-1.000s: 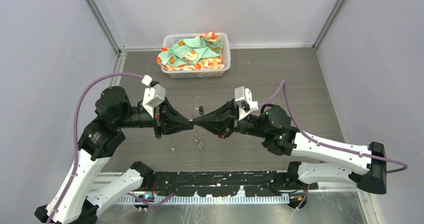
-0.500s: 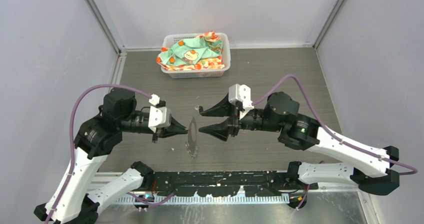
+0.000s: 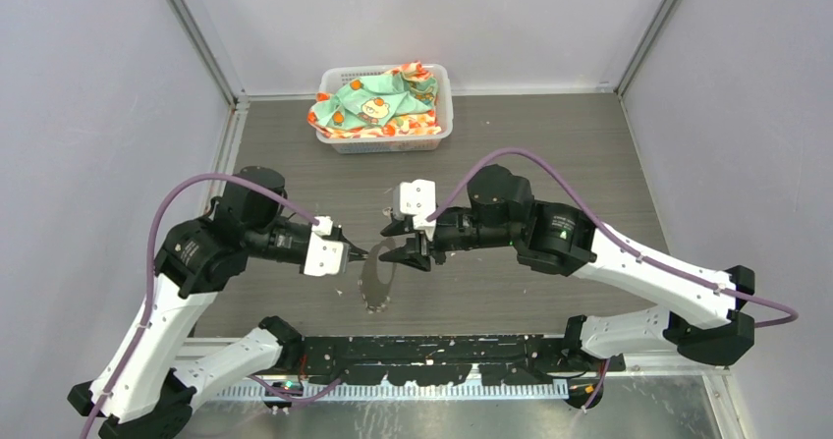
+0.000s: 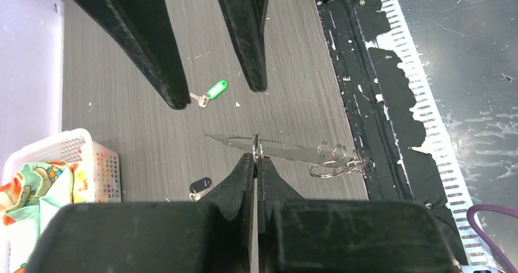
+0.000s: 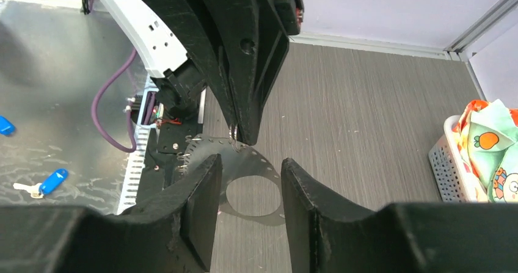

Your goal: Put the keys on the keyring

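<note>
The left tool [image 4: 255,157] is clamped shut on the rim of the large, thin, silver-grey keyring [image 3: 376,280] with its toothed edge, holding it above the grey wood-grain desk [image 3: 589,154]. The right tool [image 5: 249,163] hovers beside the loop, jaws apart and empty. The small green-headed key [image 4: 211,91] and the black-headed key [image 4: 198,186] lie on the desk. Neither is threaded, so the whole job appears to remain.

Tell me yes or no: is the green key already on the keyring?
No, the green key lies loose on the table, apart from the keyring in the left gripper.
</note>
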Robot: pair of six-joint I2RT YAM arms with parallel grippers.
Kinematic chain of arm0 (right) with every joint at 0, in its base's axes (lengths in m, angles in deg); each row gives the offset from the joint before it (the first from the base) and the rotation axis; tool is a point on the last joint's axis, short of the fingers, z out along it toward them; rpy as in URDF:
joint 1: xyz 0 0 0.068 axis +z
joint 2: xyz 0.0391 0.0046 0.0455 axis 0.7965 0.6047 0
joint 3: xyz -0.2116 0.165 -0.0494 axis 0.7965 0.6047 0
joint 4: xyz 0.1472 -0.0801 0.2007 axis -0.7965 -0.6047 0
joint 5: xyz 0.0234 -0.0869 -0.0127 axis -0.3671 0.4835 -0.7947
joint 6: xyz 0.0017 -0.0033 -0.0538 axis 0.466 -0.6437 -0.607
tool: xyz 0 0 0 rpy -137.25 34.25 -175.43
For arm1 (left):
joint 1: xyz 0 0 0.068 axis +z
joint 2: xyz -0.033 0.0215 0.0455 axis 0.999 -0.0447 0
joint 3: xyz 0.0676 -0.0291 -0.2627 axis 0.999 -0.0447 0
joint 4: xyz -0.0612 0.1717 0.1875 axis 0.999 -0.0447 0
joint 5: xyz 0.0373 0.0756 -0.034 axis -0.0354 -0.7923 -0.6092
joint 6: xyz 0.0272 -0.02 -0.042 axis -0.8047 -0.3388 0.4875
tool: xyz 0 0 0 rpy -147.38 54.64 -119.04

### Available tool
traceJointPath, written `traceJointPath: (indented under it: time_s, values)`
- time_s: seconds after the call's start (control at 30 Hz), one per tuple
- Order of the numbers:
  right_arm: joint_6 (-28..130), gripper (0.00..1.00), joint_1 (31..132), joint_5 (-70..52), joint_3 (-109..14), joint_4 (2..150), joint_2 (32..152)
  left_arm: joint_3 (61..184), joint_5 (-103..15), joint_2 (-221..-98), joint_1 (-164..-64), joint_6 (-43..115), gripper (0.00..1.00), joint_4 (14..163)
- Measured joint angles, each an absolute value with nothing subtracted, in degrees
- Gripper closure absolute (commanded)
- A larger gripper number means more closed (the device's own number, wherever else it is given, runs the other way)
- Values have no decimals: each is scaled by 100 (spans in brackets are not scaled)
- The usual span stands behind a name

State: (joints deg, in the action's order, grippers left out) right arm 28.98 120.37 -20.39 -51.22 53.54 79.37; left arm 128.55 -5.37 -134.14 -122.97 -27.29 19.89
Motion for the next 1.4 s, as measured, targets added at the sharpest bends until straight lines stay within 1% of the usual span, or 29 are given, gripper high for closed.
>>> traceJointPath:
  time_s: [0.33, 0.47, 0.63, 0.67, 0.73, 0.8, 0.83, 1.0, 1.03, 1.07, 1.1, 1.13, 1.2, 1.23, 1.33, 1.4]
  values:
    - [2579, 65, 12201, -2017, -5133, 5341, 8085, 12872, -566, -13510, -12306, -2205, 100, 2113]
    - [2522, 67, 12233, -1954, -5133, 5347, 8197, 12894, -561, -13510, -12306, -1977, 100, 2177]
    - [2472, 73, 12251, -1822, -5133, 5454, 8326, 12909, -557, -13508, -12308, -1796, 100, 2223]
    - [2474, 75, 12255, -1803, -5131, 5494, 8339, 12909, -559, -13508, -12308, -1763, 100, 2225]
    - [2474, 82, 12257, -1787, -5131, 5544, 8346, 12909, -561, -13503, -12306, -1744, 100, 2247]
    - [2474, 95, 12270, -1783, -5131, 5574, 8343, 12911, -564, -13492, -12306, -1735, 100, 2271]
    - [2481, 98, 12284, -1785, -5131, 5579, 8343, 12914, -568, -13488, -12306, -1733, 100, 2279]
    - [2474, 99, 12297, -1757, -5107, 5640, 8343, 12914, -572, -13455, -12306, -1711, 100, 2264]
    - [2474, 99, 12297, -1757, -5087, 5662, 8341, 12914, -583, -13446, -12306, -1704, 95, 2262]
    - [2479, 99, 12297, -1753, -5052, 5710, 8326, 12914, -594, -13442, -12306, -1682, 83, 2258]
    - [2490, 99, 12299, -1735, -4976, 5815, 8293, 12909, -610, -13431, -12306, -1619, 66, 2266]
    - [2503, 99, 12299, -1704, -4895, 5911, 8252, 12896, -610, -13416, -12306, -1553, 58, 2301]
    - [2592, 99, 12301, -1617, -4571, 6208, 8066, 12841, -601, -13335, -12308, -1306, 53, 2439]
    - [2667, 99, 12301, -1573, -4285, 6460, 7904, 12780, -599, -13258, -12308, -1140, 52, 2531]
    - [2966, 99, 12281, -1543, -3498, 7107, 7386, 12538, -605, -13001, -12308, -642, 52, 2780]
    - [3218, 99, 12279, -1551, -3179, 7500, 7126, 12337, -605, -12830, -12308, -205, 54, 2983]
